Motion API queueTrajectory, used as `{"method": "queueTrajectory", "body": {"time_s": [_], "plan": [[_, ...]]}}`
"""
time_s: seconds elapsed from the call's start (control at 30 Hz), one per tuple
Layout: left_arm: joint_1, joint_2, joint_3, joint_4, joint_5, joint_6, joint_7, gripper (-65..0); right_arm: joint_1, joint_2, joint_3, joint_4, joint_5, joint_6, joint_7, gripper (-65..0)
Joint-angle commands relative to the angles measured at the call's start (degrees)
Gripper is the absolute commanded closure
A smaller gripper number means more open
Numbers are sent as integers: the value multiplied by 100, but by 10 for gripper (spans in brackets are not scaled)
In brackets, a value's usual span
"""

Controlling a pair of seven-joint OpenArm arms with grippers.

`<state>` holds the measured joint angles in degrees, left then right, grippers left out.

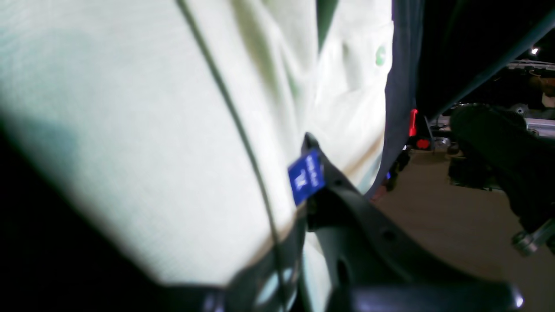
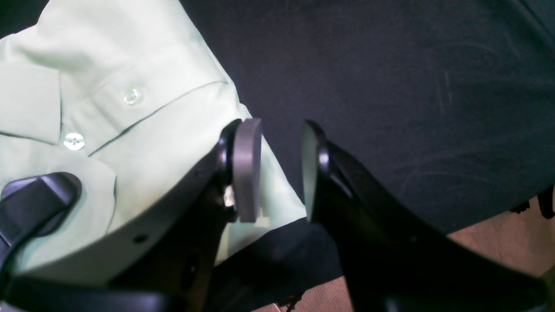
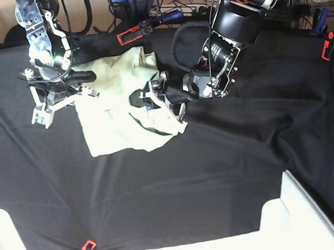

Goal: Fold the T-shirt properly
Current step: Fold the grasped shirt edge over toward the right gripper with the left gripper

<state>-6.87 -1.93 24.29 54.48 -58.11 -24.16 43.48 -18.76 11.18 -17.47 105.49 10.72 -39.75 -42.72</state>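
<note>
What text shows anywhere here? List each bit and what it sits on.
Blue tag on the shirt, beside the left pincer: white print, too blurred to read.
Nothing else in any view carries readable text.

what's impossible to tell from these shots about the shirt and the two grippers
- Left wrist view: the blue tag's print is too blurred to read.
- Left wrist view: whether the left gripper is clamped on the T-shirt; one jaw is hidden by the cloth.
- All views: the shirt's full outline; arms cover it.
</note>
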Motion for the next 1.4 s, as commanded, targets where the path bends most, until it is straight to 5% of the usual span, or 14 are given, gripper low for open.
{"method": "queueTrajectory", "body": {"time_s": [0.0,0.23,0.47,0.63,0.9,1.13,1.37], "plan": [[-99,13,-7,113,-93,-94,-36,0,26,20,29,101,-65,-25,118,-160],[-425,-171,72,130,-119,-85,8,0,26,29,29,101,-65,-25,118,-160],[-1154,-453,80,95,180,-85,887,0,26,64,29,93,-65,-25,118,-160],[-1726,-382,72,77,1789,-85,1441,0,61,64,38,93,-65,-25,118,-160],[-2429,444,801,-512,4549,-120,1643,0,79,38,38,93,-65,-25,118,-160],[-2640,1068,1338,-986,5929,-111,896,0,70,47,38,93,-65,-25,118,-160],[-2412,1093,2261,-1013,7239,-111,-98,0,70,56,38,93,-65,-25,118,-160]]}}
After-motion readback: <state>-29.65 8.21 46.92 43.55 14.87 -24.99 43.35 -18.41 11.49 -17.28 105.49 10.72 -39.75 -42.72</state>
